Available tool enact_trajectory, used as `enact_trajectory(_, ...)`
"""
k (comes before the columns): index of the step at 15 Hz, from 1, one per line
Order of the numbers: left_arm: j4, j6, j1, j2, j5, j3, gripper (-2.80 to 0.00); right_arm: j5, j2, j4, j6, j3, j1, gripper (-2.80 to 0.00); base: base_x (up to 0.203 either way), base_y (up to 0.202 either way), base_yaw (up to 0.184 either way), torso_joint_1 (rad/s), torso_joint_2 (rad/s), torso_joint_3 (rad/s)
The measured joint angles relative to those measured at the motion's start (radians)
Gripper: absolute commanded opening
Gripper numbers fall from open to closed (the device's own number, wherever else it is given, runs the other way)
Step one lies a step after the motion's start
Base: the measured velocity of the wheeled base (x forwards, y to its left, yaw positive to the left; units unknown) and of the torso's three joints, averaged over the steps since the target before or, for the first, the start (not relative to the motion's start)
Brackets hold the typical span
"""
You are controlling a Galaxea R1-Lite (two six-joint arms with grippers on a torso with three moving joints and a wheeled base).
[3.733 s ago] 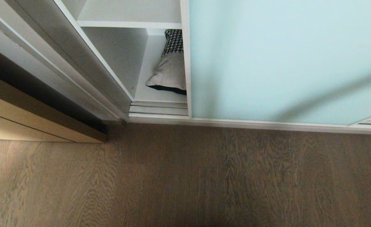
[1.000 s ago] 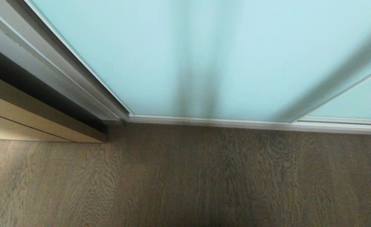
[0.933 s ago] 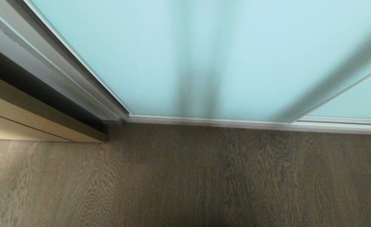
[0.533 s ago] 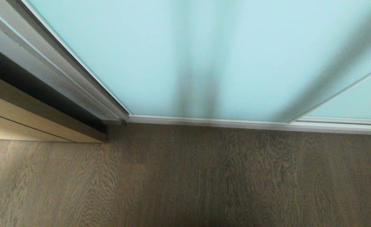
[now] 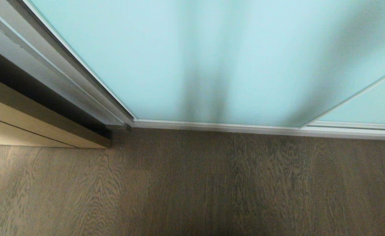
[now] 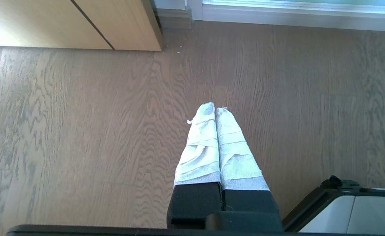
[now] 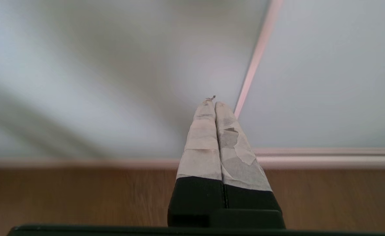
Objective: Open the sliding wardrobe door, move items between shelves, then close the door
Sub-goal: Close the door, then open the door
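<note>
The sliding wardrobe door [image 5: 186,55], frosted pale blue-green glass in a thin silver frame, stands fully across the opening against the left jamb. The items and the shelves are hidden behind it. Neither arm shows in the head view. In the right wrist view my right gripper [image 7: 211,102] is shut and empty, its taped fingertips pointing at the door [image 7: 120,65] close to its silver edge strip [image 7: 256,59], a little off the glass. My left gripper [image 6: 214,108] hangs parked over the floor, shut on nothing.
Grey-brown wood-grain floor [image 5: 192,186] runs up to the bottom track [image 5: 261,128]. A second glass panel [image 5: 369,105] overlaps at the right. A tan wooden door [image 5: 32,124] stands at the left beside the grey jamb [image 5: 64,75]. Part of my base [image 6: 346,209] shows beside the left gripper.
The door, open at the left 3.7 s ago with the cushion showing, now covers the opening. Over the last second the arm's shadow on the glass has faded and shifted.
</note>
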Motion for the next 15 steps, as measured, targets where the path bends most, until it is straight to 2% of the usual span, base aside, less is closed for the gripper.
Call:
enact_trajectory(2,0.0,0.0,0.0,0.0,0.0,0.0,-2.8,-0.115,-0.095,0.115,-0.105,0.041,0.136,-2.8,0.0,0.0,0.0,0.0,0.0,0.0)
enact_trajectory(4,0.0,0.0,0.0,0.0,0.0,0.0,-2.8,-0.222,-0.193,0.208,-0.207,0.112,0.318,-2.8,0.0,0.0,0.0,0.0,0.0,0.0)
enact_trajectory(7,0.0,0.0,0.0,0.0,0.0,0.0,-2.8,-0.336,-0.376,0.386,-0.331,0.249,0.548,-2.8,0.0,0.0,0.0,0.0,0.0,0.0)
enact_trajectory(9,0.0,0.0,0.0,0.0,0.0,0.0,-2.8,-0.389,-0.468,0.459,-0.348,0.363,0.639,-2.8,0.0,0.0,0.0,0.0,0.0,0.0)
enact_trajectory(11,0.0,0.0,0.0,0.0,0.0,0.0,-2.8,-0.47,-0.517,0.432,-0.31,0.461,0.692,-2.8,0.0,0.0,0.0,0.0,0.0,0.0)
enact_trajectory(13,0.0,0.0,0.0,0.0,0.0,0.0,-2.8,-0.503,-0.554,0.451,-0.301,0.521,0.774,-2.8,0.0,0.0,0.0,0.0,0.0,0.0)
enact_trajectory(15,0.0,0.0,0.0,0.0,0.0,0.0,-2.8,-0.509,-0.605,0.464,-0.3,0.595,0.792,-2.8,0.0,0.0,0.0,0.0,0.0,0.0)
